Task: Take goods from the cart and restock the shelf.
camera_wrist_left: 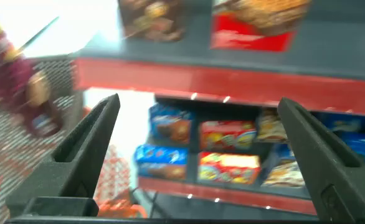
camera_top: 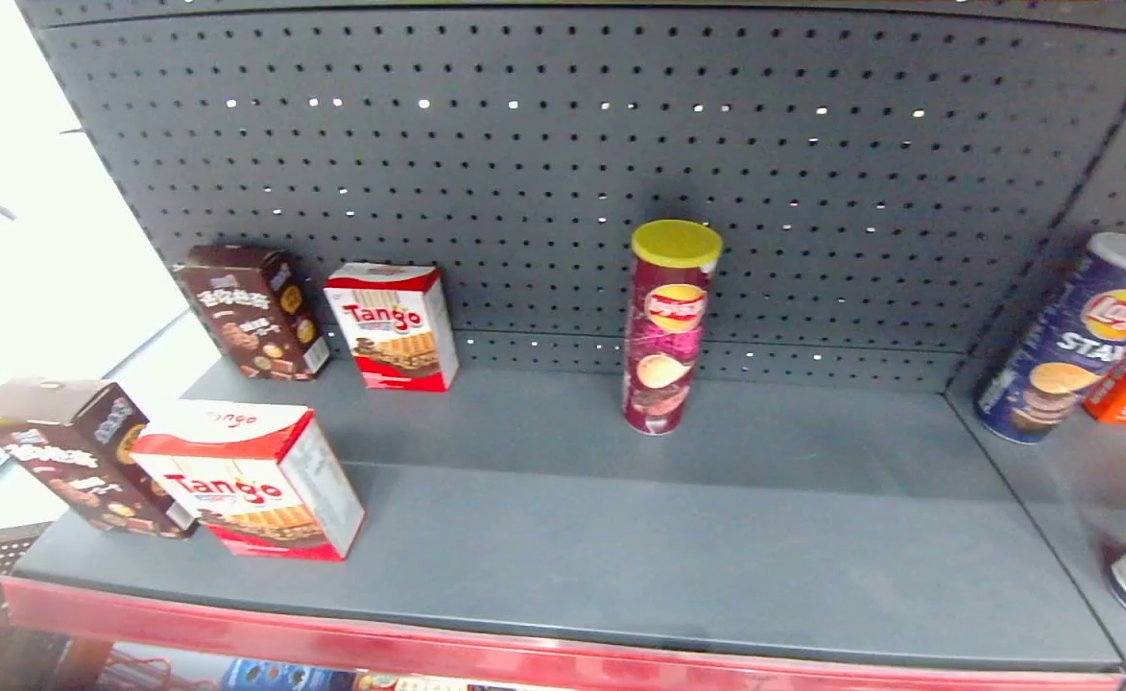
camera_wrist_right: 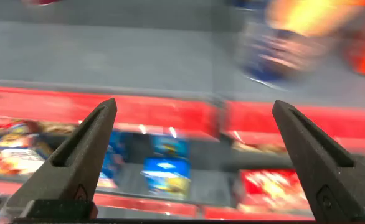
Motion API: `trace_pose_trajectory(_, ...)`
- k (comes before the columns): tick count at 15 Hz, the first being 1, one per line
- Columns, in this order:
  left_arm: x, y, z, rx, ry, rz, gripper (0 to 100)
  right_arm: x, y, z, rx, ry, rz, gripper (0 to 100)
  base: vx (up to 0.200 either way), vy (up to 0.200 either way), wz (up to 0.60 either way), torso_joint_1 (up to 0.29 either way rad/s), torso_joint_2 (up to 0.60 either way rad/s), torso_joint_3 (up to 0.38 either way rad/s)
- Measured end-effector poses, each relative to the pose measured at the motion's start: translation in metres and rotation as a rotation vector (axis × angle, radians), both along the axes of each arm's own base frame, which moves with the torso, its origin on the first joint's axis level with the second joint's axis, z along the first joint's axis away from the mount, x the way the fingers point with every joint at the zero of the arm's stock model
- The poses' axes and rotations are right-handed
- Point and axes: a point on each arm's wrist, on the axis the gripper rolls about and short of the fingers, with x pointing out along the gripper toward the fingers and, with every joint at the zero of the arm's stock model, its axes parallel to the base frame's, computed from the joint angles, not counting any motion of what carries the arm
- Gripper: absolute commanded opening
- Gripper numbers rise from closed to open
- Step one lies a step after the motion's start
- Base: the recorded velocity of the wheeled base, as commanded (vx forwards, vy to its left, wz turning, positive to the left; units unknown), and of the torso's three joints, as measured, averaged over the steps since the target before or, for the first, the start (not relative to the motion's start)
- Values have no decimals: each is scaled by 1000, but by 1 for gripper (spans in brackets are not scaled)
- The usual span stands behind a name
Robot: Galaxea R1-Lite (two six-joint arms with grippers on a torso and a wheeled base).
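Red box [camera_wrist_left: 254,25] beyond left pincer [camera_wrist_left: 198,101]

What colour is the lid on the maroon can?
Yellow round plastic lid; head view shows it best.

**Even overhead light, burnt-out margin, smeared wrist views**

Head view: diffuse light falls from above. The maroon chip canister [camera_top: 670,326] throws a faint shadow onto the pegboard [camera_top: 563,173] directly behind it. Bright pinpoints shine through pegboard holes above the canister. Far left of the canister, the background burns out to white. Below the canister, the red shelf edge [camera_top: 524,653] carries a glare streak and bows. Wrist views: the surroundings smear, while the left gripper [camera_wrist_left: 198,102] and right gripper [camera_wrist_right: 195,104] appear crisp and dark.
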Motion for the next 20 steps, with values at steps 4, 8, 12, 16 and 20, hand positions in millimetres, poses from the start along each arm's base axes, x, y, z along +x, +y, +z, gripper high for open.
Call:
trace_pose_trajectory(4, 0, 0, 0, 0, -1, 0, 100, 0, 0, 0, 0, -1, 0, 100, 0, 0, 600, 2, -1, 2)
trace_pose_trajectory(8, 0, 0, 0, 1, -1, 0, 100, 0, 0, 0, 0, 1, -1, 100, 0, 0, 150, 1, 1, 2)
trace_pose_trajectory(12, 0, 0, 0, 2, -1, -5, 100, 0, 0, 0, 0, 0, 0, 100, 0, 0, 0, 0, 0, 0)
trace_pose_trajectory(16, 0, 0, 0, 3, -1, -6, 100, 0, 0, 0, 0, 0, 0, 100, 0, 0, 0, 0, 0, 0)
trace_pose_trajectory(20, 0, 0, 0, 3, -1, -13, 100, 0, 0, 0, 0, 0, 0, 100, 0, 0, 0, 0, 0, 0)
